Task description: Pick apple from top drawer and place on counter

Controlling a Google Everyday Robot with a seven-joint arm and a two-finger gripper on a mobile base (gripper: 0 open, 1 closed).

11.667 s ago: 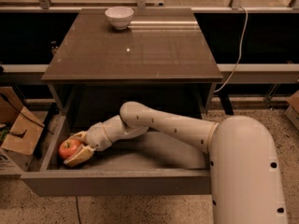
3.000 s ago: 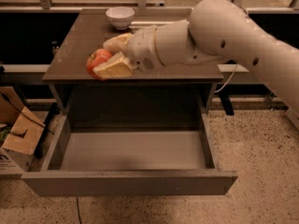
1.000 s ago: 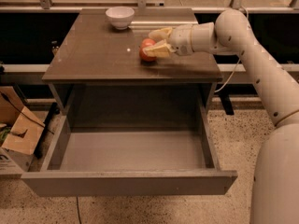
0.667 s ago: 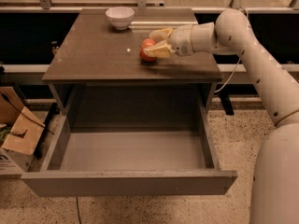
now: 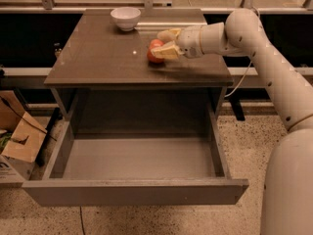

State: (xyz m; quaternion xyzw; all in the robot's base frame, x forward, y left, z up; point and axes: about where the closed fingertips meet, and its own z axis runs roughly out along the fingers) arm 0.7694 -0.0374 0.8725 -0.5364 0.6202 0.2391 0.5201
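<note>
The small red apple rests on the glossy dark-brown counter, right of its middle. My gripper reaches in from the right and its two tan fingers are partly open beside the apple at counter level. The top drawer below is pulled fully out and its flat grey bottom holds nothing.
A white bowl stands at the back of the counter, left of the gripper. A cardboard box sits on the floor left of the drawer. A cable hangs to the right of the cabinet. My arm spans the right side.
Earlier the gripper lifted the apple out of the drawer and carried it to the counter. Over the last second nothing has visibly moved.
</note>
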